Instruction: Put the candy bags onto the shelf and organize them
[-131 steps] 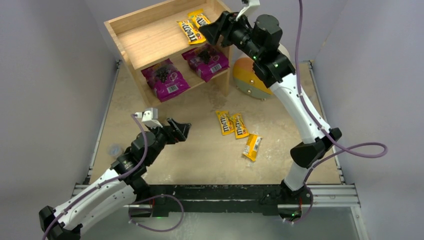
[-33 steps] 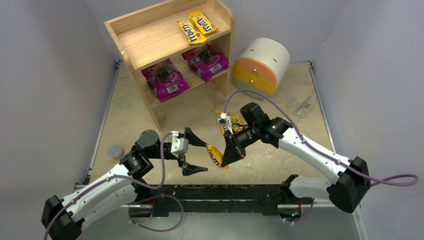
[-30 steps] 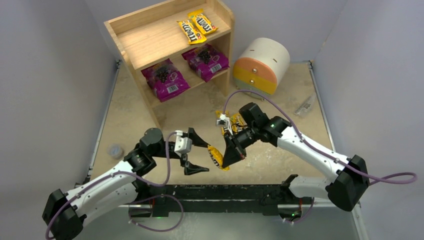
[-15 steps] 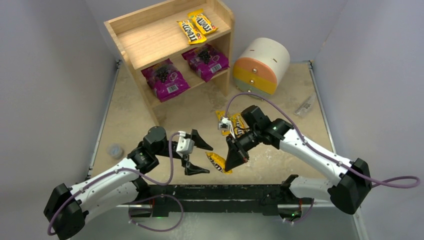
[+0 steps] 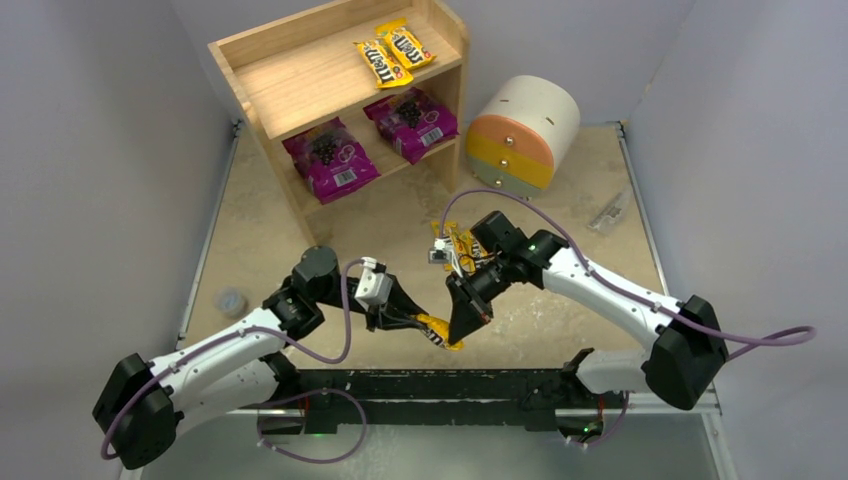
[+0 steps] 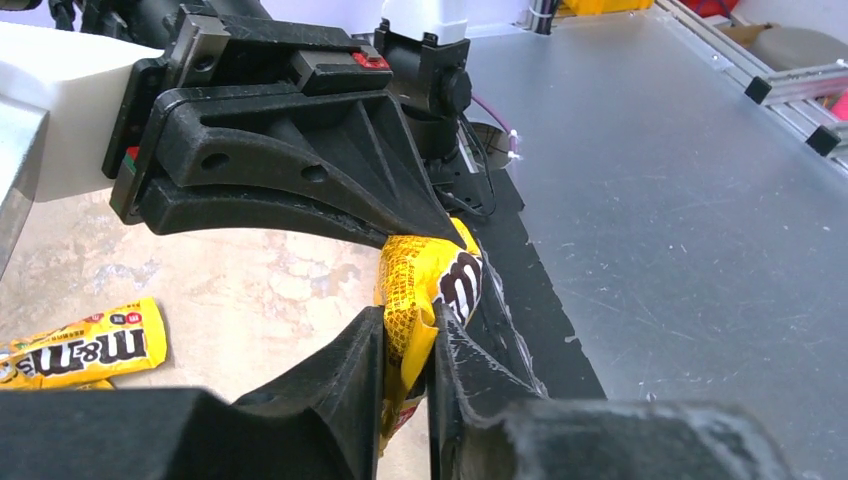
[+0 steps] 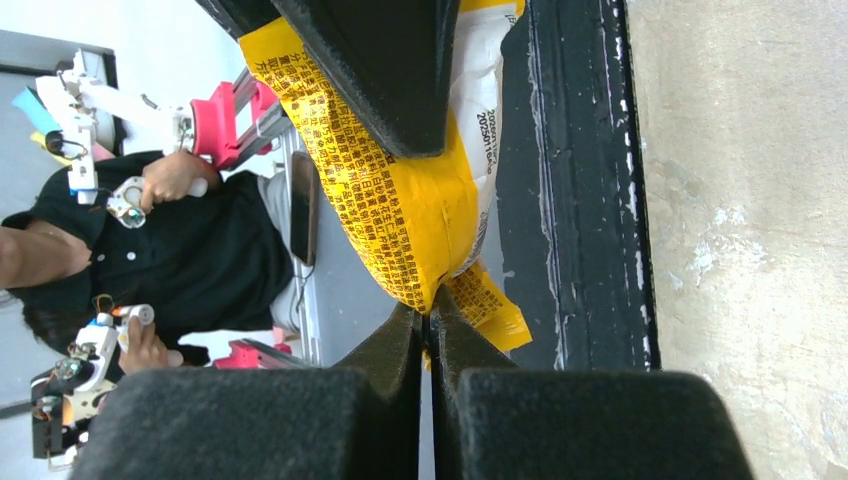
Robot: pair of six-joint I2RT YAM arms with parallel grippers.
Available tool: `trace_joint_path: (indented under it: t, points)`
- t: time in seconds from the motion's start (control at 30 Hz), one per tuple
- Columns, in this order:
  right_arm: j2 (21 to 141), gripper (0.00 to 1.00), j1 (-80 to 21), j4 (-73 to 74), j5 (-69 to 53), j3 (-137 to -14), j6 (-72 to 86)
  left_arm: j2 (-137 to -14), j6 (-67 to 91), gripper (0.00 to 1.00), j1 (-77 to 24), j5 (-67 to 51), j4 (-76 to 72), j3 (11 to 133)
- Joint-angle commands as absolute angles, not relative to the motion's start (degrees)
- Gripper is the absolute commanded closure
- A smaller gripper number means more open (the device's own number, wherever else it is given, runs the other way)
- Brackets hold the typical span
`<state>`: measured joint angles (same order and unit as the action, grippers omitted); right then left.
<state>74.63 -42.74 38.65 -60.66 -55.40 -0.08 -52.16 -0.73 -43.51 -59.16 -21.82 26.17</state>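
Note:
One yellow candy bag [image 5: 438,331] hangs well above the table's near edge, pinched from both sides. My left gripper [image 5: 408,320] is shut on its left end [image 6: 428,288]. My right gripper [image 5: 461,326] is shut on its other end; the right wrist view shows its thin seam [image 7: 402,190] pressed between the fingers. The wooden shelf [image 5: 262,92] stands at the back left. Two yellow bags [image 5: 390,53] lie on its top tier and two magenta bags [image 5: 329,158] [image 5: 410,121] on the lower one. More yellow bags [image 5: 462,241] lie on the table, largely hidden under my right arm; one [image 6: 85,349] shows in the left wrist view.
A round white drum with coloured drawers [image 5: 522,125] stands right of the shelf. A small grey disc [image 5: 231,300] lies at the table's left edge and a small tool [image 5: 607,214] at the right. The black base rail [image 5: 440,385] runs along the near edge.
My left gripper has moved right to the yellow bag held by my right gripper and closed on its free end. The right gripper has come down from the shelf and closed on the bag.

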Motion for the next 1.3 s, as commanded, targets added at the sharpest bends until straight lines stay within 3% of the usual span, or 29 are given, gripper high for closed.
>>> trace_joint_path:
  t: [0.0, 0.07, 0.23, 0.3, 0.33, 0.4, 0.7, 0.87, 1.03, 1.27]
  points:
    - [74.44, 1.0, -42.71, 38.77, -62.02, -58.67, -0.93, -52.84, -0.44, 0.86, -43.69, -62.8, -24.25, 28.3]
    - [74.27, 0.96, -42.74, 38.85, -61.8, -58.95, -0.7, -52.76, -0.44, 0.99, -43.72, -62.13, -23.58, 28.3]
    - [72.13, 0.82, -42.71, 38.08, -55.01, -60.25, 3.33, -52.35, 1.05, 1.0, -43.69, -59.8, -22.97, 28.48]
    - [70.73, 0.7, -42.52, 38.13, -49.71, -60.81, 4.73, -52.13, 2.21, 1.0, -43.69, -57.91, -22.9, 28.48]
    - [69.88, 0.57, -42.32, 37.81, -47.26, -61.01, 5.18, -51.92, 2.84, 1.0, -43.69, -56.46, -22.89, 28.48]
    - [67.21, 0.43, -41.96, 36.54, -42.42, -61.06, 6.23, -51.4, 4.81, 1.0, -43.69, -52.34, -22.93, 28.54]
    - [49.11, 0.03, -41.75, 17.55, -16.78, -51.87, 15.47, -49.65, 16.81, 1.0, -43.69, -26.92, -20.95, 30.1]
    - [40.39, 0.01, -41.75, 4.28, -16.29, -41.68, 17.41, -50.61, 23.49, 1.0, -43.68, -22.15, -19.62, 32.48]
    - [41.24, 0.01, -41.71, 1.98, -11.86, -40.04, 20.03, -50.14, 36.4, 1.0, -43.68, -11.89, -20.22, 32.74]
    - [41.65, 0.03, -41.84, -21.44, -4.81, -30.7, 32.32, -46.18, 42.99, 1.0, -43.68, -3.18, -26.4, 31.42]
